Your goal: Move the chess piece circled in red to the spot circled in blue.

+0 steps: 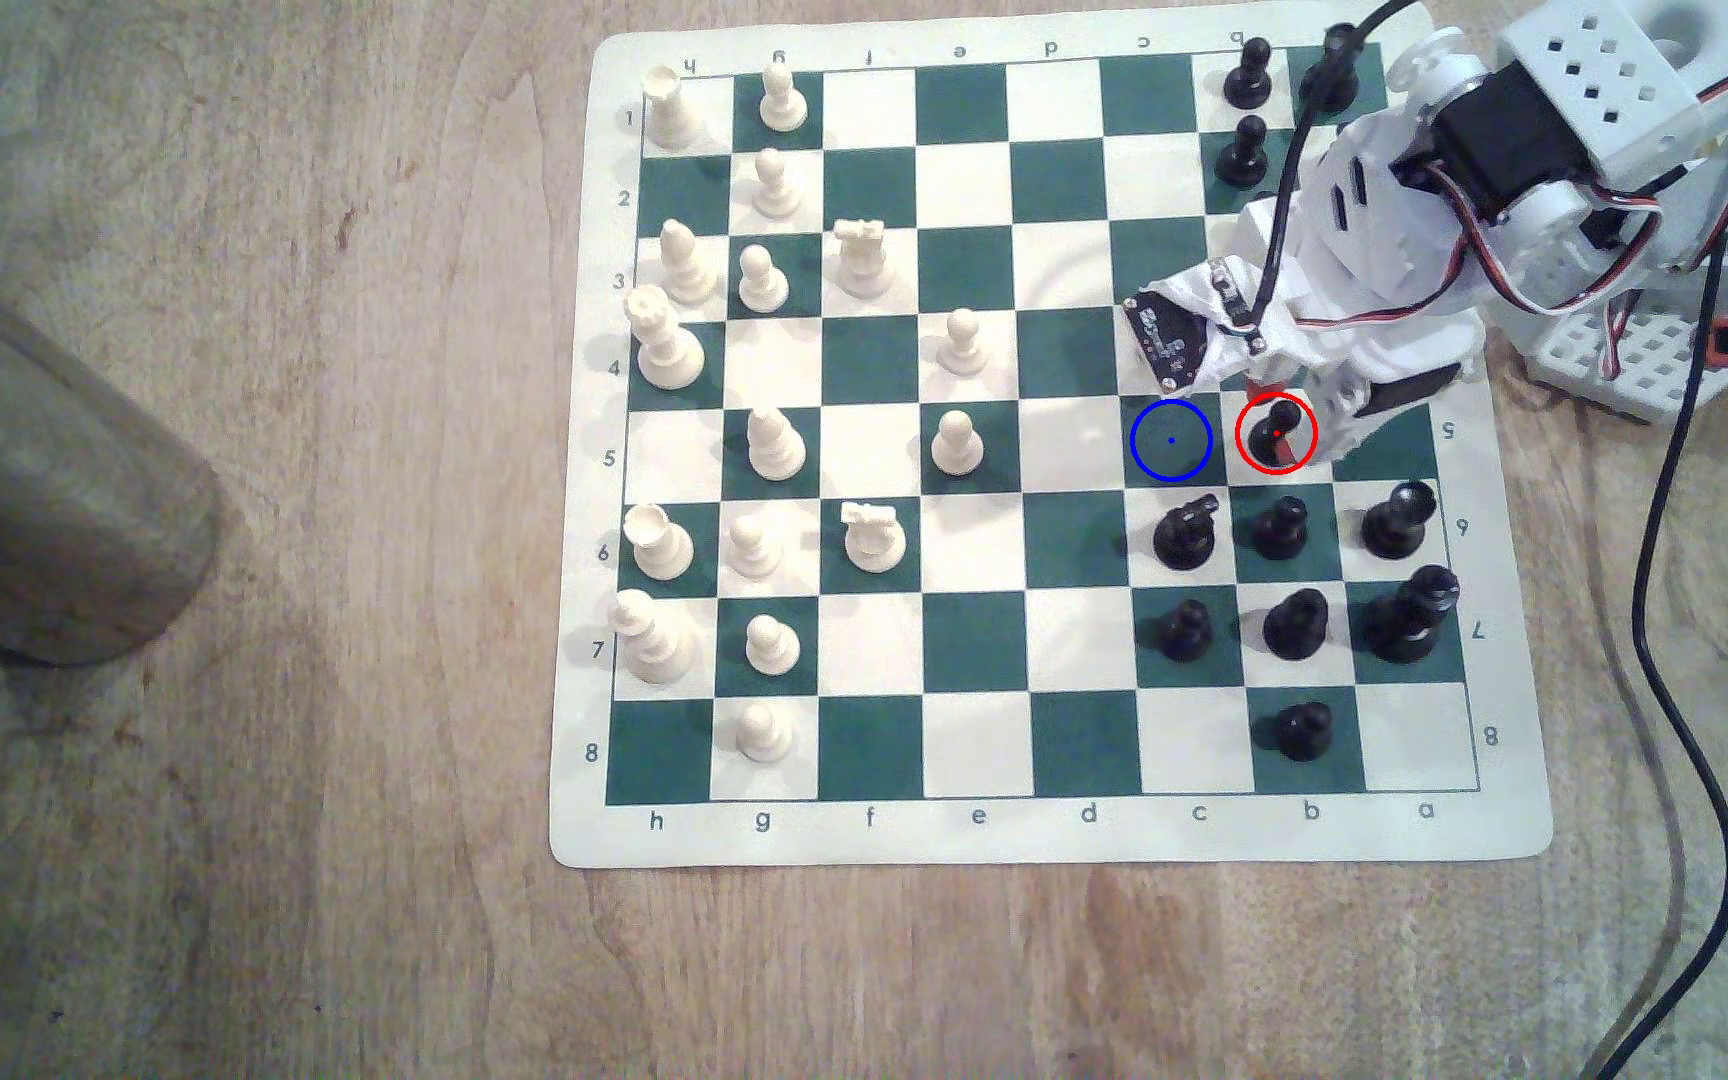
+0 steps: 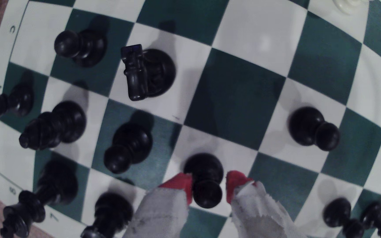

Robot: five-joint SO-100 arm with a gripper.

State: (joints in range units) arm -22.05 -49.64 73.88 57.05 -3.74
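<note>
Plainly, the chess piece [image 1: 1270, 431], a black pawn inside the red ring, stands upright on its cream-white square near the exterior view's right edge of the board [image 1: 1047, 841]. The spot [image 1: 1171, 440], a dark green square with one blue ring and a blue centre dot, is the very next square toward the exterior view's left, and it is bare. The gripper [image 1: 1273, 421] is low over the pawn. In the wrist view its two red-tipped fingers [image 2: 180, 183] sit one on each side of the pawn's [image 2: 203, 169] ball head, narrowly apart. One finger is right against the pawn, while a thin gap shows at the other, so the pawn is bracketed and not clamped. Sixteen cream-white pieces [image 1: 955, 441] can be counted, all on the exterior view's left half of the board. Eleven black pieces can be counted, the ringed pawn among them, though the arm [image 1: 1359, 239] covers some squares. One black knight [image 1: 1187, 530] stands diagonally next to the pawn. One grey cylinder [image 1: 39, 467] lies on the wooden table [image 1: 216, 883], well apart from the board.
</note>
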